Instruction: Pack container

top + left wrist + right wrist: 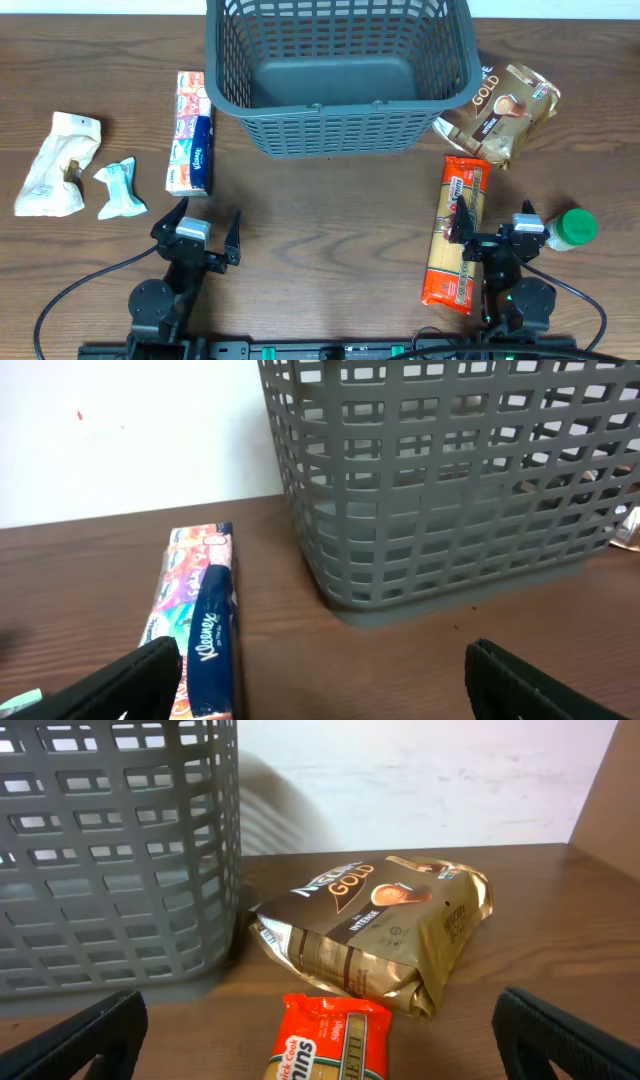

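Note:
The dark grey lattice-sided basket (340, 75) stands empty at the back middle of the table; it also shows in the left wrist view (450, 480) and the right wrist view (110, 860). My left gripper (196, 235) is open and empty near the front edge, just in front of a Kleenex tissue pack (190, 132), which also shows in the left wrist view (200, 625). My right gripper (490, 230) is open and empty above an orange spaghetti packet (458, 228), seen in the right wrist view too (325, 1040).
A gold Nescafé coffee bag (505, 108) lies right of the basket, also in the right wrist view (375, 925). A green-capped white bottle (570, 228) lies at the right. A cream bag (55, 165) and a small white-green packet (120, 188) lie at the left.

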